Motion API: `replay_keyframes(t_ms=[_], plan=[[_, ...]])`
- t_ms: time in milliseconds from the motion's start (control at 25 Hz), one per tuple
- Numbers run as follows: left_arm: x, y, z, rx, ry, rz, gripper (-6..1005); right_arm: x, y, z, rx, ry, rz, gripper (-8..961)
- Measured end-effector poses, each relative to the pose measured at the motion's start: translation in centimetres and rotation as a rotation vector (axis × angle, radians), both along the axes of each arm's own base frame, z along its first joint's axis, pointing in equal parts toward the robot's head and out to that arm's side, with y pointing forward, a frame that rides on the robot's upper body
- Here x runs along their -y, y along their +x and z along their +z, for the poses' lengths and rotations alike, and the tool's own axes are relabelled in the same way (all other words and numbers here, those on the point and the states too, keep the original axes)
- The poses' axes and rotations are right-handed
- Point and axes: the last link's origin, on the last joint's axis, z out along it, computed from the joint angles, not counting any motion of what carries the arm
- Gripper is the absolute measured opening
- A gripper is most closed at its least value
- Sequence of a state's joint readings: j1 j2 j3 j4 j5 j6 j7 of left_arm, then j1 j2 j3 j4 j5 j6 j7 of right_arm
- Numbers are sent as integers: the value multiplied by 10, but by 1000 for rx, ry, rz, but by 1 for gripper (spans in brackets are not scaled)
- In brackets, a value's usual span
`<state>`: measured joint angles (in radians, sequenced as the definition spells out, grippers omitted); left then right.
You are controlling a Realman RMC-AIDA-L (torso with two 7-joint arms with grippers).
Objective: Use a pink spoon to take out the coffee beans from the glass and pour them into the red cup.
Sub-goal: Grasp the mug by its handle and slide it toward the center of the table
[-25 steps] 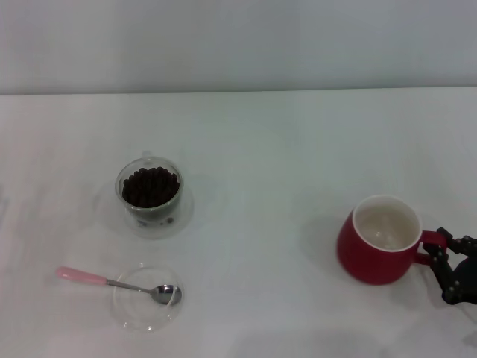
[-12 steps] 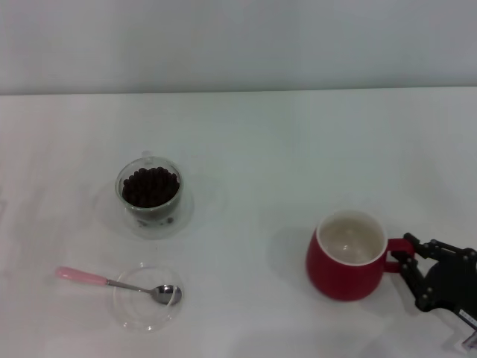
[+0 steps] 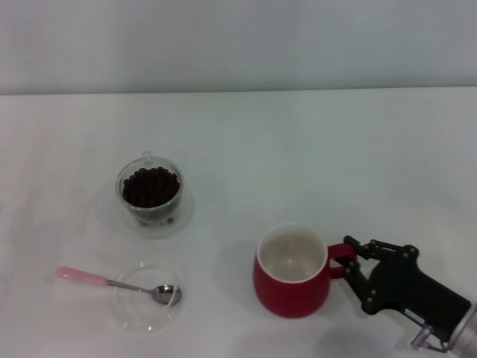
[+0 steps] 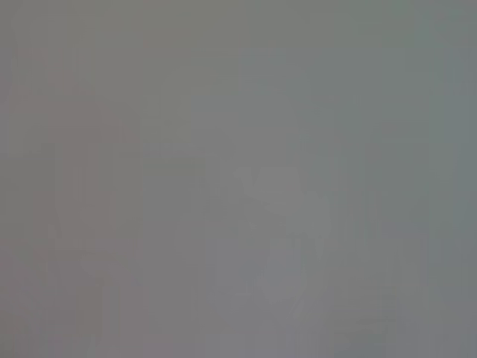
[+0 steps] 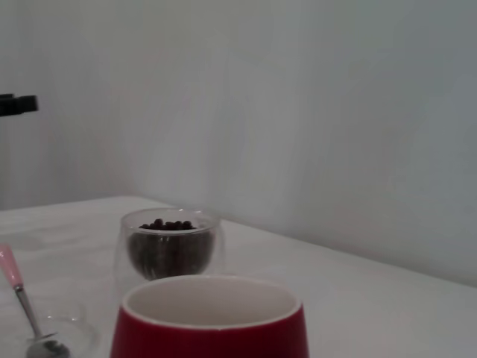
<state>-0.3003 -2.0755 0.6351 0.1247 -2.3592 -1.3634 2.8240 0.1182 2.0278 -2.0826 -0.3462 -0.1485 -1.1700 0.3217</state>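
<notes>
One arm active: right claw (image 3: 350, 270) clenched on red cup (image 3: 291, 272) handle, mid-desk. Pink spoon (image 3: 112, 283) untouched in dish (image 3: 138, 317); glass (image 3: 149, 195) full. Risk: handle-only grip slips, cup tips.

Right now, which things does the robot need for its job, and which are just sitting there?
For the job:
- spoon
- beans
- glass
- red cup, held by its handle in the right gripper

Just sitting there:
- glass dish under the spoon's bowl
- saucer under the glass
- table
</notes>
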Motion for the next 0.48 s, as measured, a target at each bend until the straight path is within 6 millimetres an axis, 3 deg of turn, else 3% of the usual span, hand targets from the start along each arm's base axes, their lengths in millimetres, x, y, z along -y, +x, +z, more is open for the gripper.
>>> replay_keyframes(t_ms=[480], plan=[[8,-4,1,0,5,9,741,0,-5,-8,17,-37,22,197]])
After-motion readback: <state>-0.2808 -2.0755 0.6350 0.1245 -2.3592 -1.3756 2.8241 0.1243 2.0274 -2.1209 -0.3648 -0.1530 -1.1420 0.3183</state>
